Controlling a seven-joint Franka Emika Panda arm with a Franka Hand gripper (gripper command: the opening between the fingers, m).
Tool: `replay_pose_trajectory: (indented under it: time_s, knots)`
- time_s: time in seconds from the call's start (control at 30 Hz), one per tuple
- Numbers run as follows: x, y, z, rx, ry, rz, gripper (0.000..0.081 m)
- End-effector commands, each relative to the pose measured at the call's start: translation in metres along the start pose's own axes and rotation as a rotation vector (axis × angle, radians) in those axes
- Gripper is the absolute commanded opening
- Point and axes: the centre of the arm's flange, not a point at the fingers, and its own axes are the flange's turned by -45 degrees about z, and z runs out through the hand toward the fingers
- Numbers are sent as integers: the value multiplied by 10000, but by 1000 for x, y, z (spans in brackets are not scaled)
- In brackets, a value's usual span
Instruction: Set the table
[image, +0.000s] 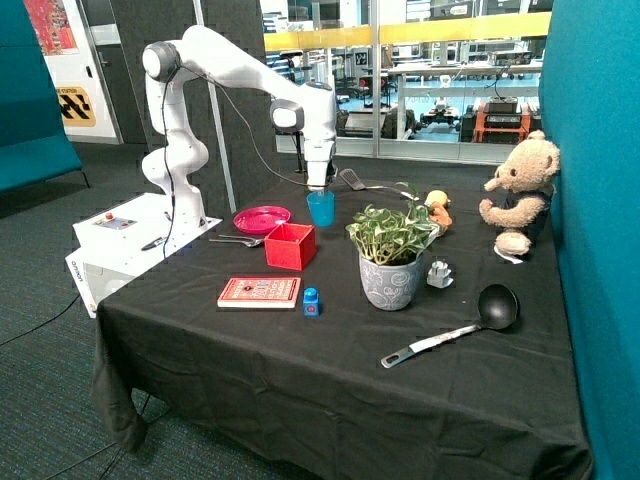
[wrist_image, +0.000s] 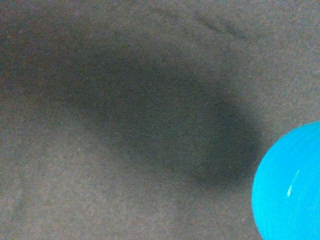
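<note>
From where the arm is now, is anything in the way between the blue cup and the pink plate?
Nothing visible. The tool is right at the blue cup's rim, and only bare black cloth lies between the cup and the pink plate. The red box sits nearer the front edge, off that line.

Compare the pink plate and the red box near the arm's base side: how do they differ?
The pink plate is round, flat and shallow; the red box is square, taller and open-topped. The plate lies behind the box, closer to the blue cup under the gripper. Both rest on the table.
</note>
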Motion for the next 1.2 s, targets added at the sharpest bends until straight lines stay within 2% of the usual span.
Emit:
replay_pose_trajectory:
  time_s: [0.0, 0.8, 1.17]
  knots:
    - [-14, -16, 0, -19, 34, -207, 0]
    - [-54, -62, 13, -21, 33, -899, 0]
    - [-66, -69, 27, -21, 33, -986, 0]
